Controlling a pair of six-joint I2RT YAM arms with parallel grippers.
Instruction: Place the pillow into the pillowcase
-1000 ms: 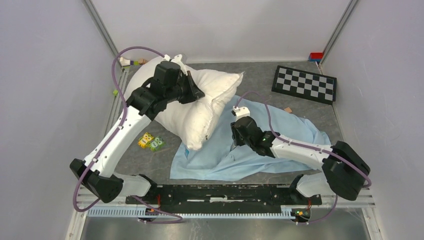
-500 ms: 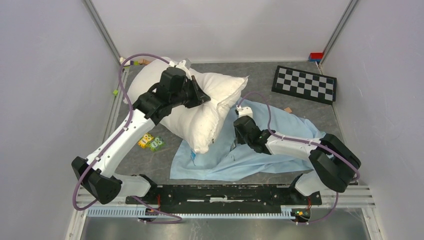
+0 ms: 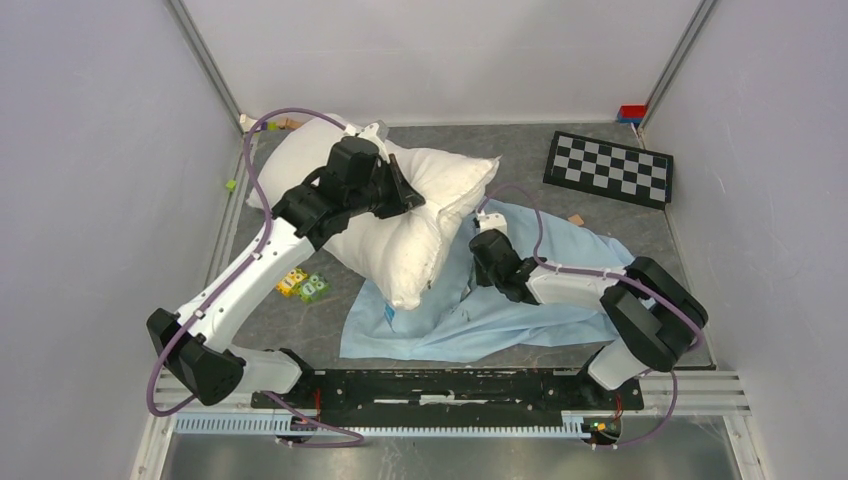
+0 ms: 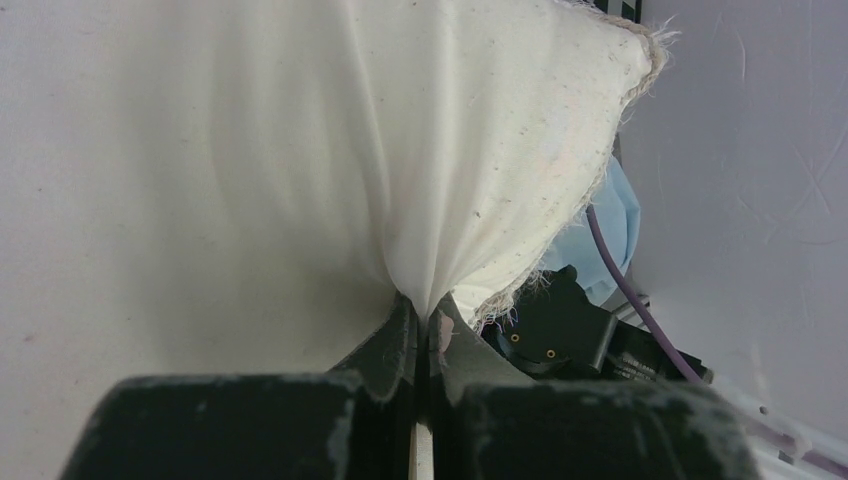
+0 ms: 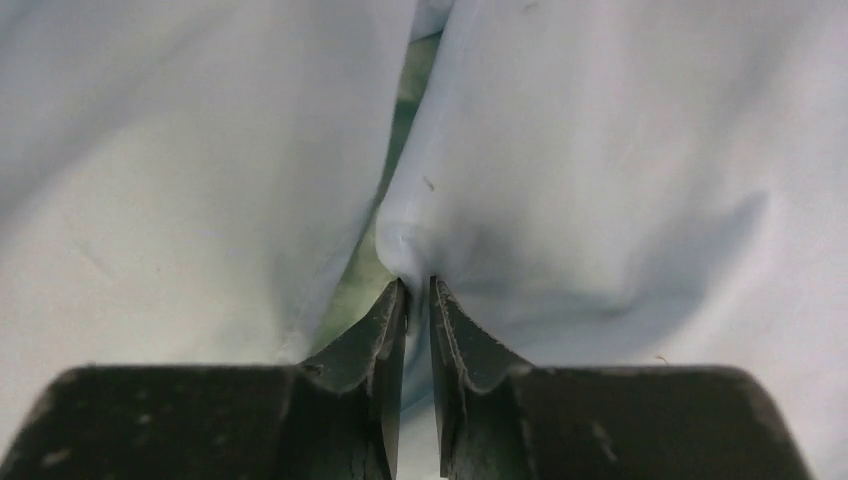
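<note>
The off-white pillow (image 3: 400, 215) lies at the back left, its near corner resting on the light-blue pillowcase (image 3: 560, 260). My left gripper (image 3: 408, 190) is shut on a pinch of the pillow's fabric (image 4: 300, 150) near its right end; the pinch shows between the fingertips in the left wrist view (image 4: 425, 312). My right gripper (image 3: 478, 262) is shut on a fold of the pillowcase (image 5: 600, 150) by the pillow's right edge. The mint-green inner face (image 5: 385, 190) shows in a gap next to the right gripper (image 5: 418, 285).
A black-and-white checkerboard (image 3: 610, 167) lies at the back right, with a small red and blue block (image 3: 631, 113) in the corner. Small coloured blocks (image 3: 302, 285) lie left of the pillowcase. Small toys (image 3: 283, 123) sit behind the pillow. Walls close in on both sides.
My left gripper has carried the pillow to the right, toward the pillowcase. My right gripper has come down a little and closed further on the fabric, and its arm has folded in.
</note>
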